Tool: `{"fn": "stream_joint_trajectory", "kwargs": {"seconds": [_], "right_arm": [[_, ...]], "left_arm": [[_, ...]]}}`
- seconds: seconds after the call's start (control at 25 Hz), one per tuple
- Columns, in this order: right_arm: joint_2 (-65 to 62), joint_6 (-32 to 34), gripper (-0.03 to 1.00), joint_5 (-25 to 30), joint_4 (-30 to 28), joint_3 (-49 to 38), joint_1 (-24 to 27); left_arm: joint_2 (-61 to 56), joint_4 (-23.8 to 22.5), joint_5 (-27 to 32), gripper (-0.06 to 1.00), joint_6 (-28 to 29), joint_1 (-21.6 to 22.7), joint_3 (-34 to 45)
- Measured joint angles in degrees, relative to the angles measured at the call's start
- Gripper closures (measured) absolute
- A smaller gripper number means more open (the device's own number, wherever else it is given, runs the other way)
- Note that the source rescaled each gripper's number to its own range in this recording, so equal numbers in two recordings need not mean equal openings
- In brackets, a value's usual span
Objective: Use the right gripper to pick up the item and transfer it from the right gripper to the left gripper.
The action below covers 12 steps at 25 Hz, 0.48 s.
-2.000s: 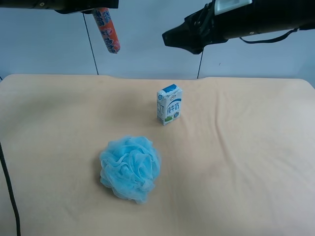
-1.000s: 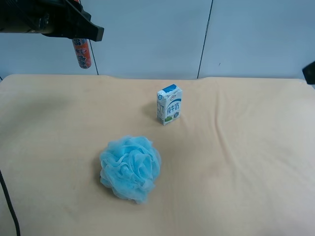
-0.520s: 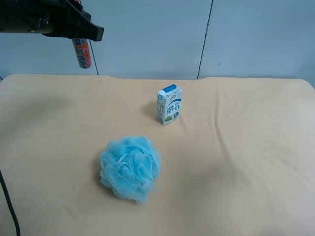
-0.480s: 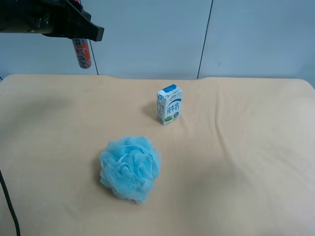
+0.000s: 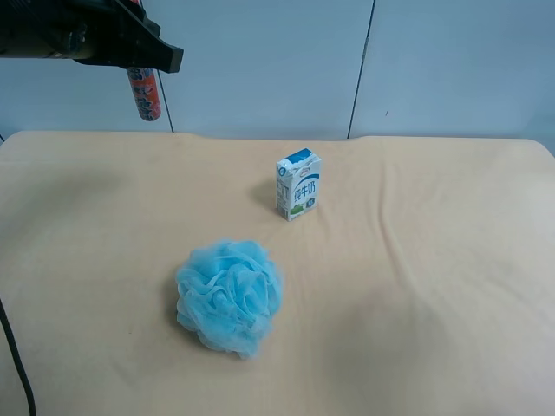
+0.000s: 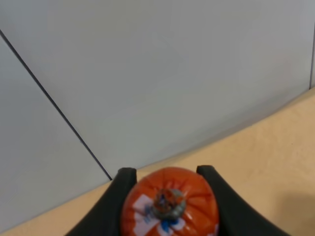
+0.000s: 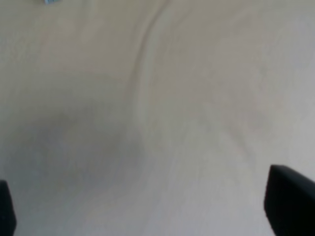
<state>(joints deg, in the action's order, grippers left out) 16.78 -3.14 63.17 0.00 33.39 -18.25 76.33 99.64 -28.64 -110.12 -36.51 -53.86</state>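
The transfer is judged complete: the item [image 5: 144,94] is clamped in the left gripper [image 6: 166,173], raised well apart from the milk carton [image 5: 298,185], while the right gripper [image 7: 147,204] is spread wide, empty.

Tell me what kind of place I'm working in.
Likely a robotics test bench: a beige cloth-covered table, plain pale-blue wall panels behind, and unrelated props, a milk carton and a bath pouf.

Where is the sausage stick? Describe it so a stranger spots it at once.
Look above the far corner of the tan table, at the exterior high view's left, where the black left arm reaches in. The sausage stick hangs down from its jaws. It is slim and red-orange, unlike the blue-white carton and fluffy blue pouf below.
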Motion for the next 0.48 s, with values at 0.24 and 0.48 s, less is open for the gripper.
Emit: {"fn": "stream_joint_trajectory", "kwargs": {"seconds": [0.24, 0.48], "right_arm": [[-0.1, 0.0, -0.03, 0.0, 0.0, -0.5, 0.0], [-0.2, -0.1, -0.03, 0.0, 0.0, -0.5, 0.0]], "left_arm": [[0.0, 0.0, 0.0, 0.94, 0.0, 0.0, 0.0], [0.0, 0.2, 0.0, 0.94, 0.0, 0.0, 0.0]]}}
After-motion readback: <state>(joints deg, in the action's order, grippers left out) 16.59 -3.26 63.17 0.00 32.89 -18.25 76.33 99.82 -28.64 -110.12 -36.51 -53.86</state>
